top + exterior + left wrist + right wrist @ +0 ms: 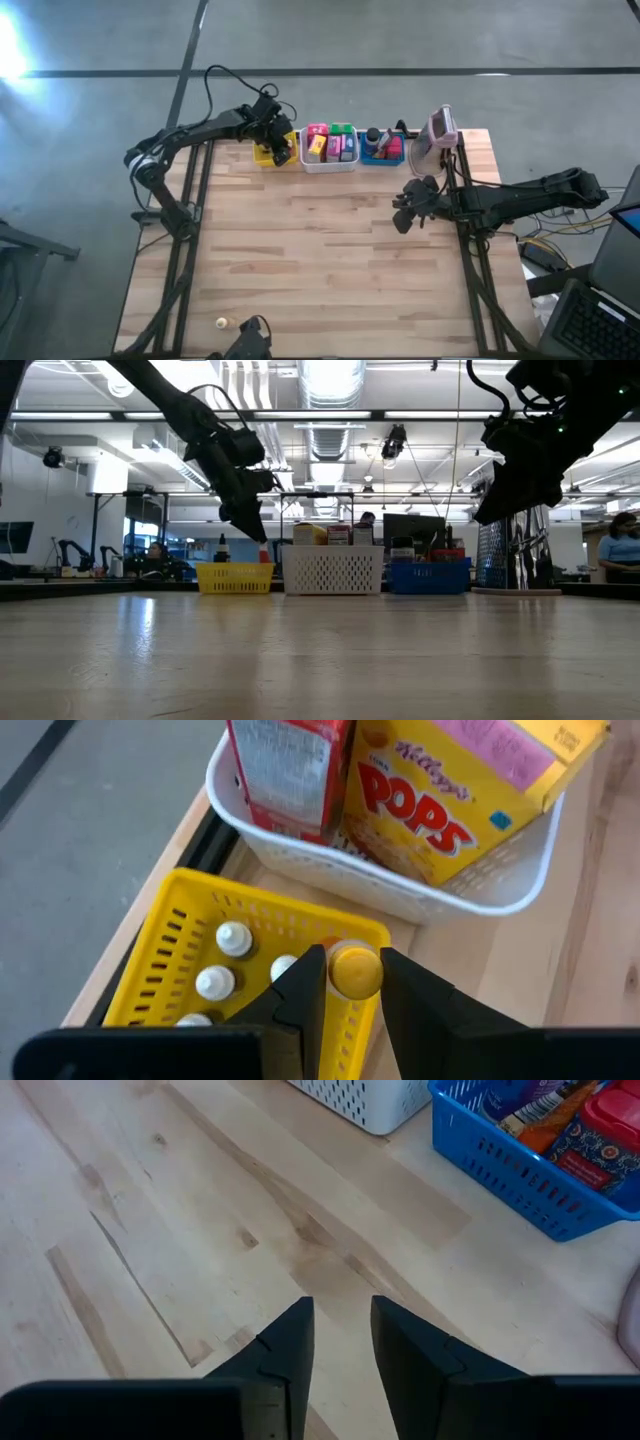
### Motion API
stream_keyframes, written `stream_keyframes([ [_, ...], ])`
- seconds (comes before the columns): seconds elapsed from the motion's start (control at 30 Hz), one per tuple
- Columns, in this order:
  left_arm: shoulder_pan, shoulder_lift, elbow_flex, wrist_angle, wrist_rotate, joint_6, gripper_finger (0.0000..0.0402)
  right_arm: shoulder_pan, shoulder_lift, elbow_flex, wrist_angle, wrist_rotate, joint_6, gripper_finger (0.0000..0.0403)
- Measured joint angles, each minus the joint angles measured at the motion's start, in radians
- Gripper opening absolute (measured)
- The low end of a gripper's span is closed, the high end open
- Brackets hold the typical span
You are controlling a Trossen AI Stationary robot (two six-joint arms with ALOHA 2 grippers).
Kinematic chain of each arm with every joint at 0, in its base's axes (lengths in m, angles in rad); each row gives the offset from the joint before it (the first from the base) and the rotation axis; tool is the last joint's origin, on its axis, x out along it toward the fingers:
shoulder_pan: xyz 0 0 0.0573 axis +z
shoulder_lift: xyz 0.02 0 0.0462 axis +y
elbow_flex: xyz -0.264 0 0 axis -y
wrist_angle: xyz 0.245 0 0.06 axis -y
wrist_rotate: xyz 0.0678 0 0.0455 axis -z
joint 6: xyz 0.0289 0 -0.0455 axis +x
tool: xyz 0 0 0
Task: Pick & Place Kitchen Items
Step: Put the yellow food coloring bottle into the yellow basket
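My left gripper hangs over the yellow bin at the table's far edge, shut on a small bottle with a round yellow cap. Four white-capped bottles stand in that bin. In the high view the left gripper is above the yellow bin. My right gripper is open and holds nothing; it floats above bare wood at the table's right side, short of the blue bin. A tiny whitish piece lies near the table's near edge. My left gripper pinches the small bottle just below its yellow cap between its two fingers, coming from above and pointing down. The bottle reaches down into the yellow bin's corner; the low view shows its orange body below the fingertips.
The white bin holds upright boxes, among them a yellow cereal box. The blue bin holds packets and a red jar. A pink-grey upright device stands at the far right corner. The table's middle is bare wood.
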Motion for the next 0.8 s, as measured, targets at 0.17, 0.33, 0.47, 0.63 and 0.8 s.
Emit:
stream_keyframes([
  [0.17,-0.002,0.02,0.024,0.0,0.0,0.005,0.0092,0.0,0.0,0.0,0.0,0.0,0.0,0.0111],
  [0.33,-0.002,0.035,0.031,-0.02,-0.002,0.007,0.0092,0.0,0.0,0.0,0.0,0.0,0.0,0.012],
  [0.47,-0.002,0.052,0.031,-0.026,-0.003,0.008,0.0092,0.0,0.0,0.0,0.001,0.0,0.0,0.0126],
  [0.63,-0.002,0.077,0.031,-0.026,-0.003,0.009,0.0092,0.0,0.0,0.0,0.001,0.0,0.0,0.0133],
  [0.8,-0.002,0.082,0.031,-0.026,-0.003,0.017,0.0092,0.0,0.0,0.0,0.001,0.0,0.0,0.0137],
])
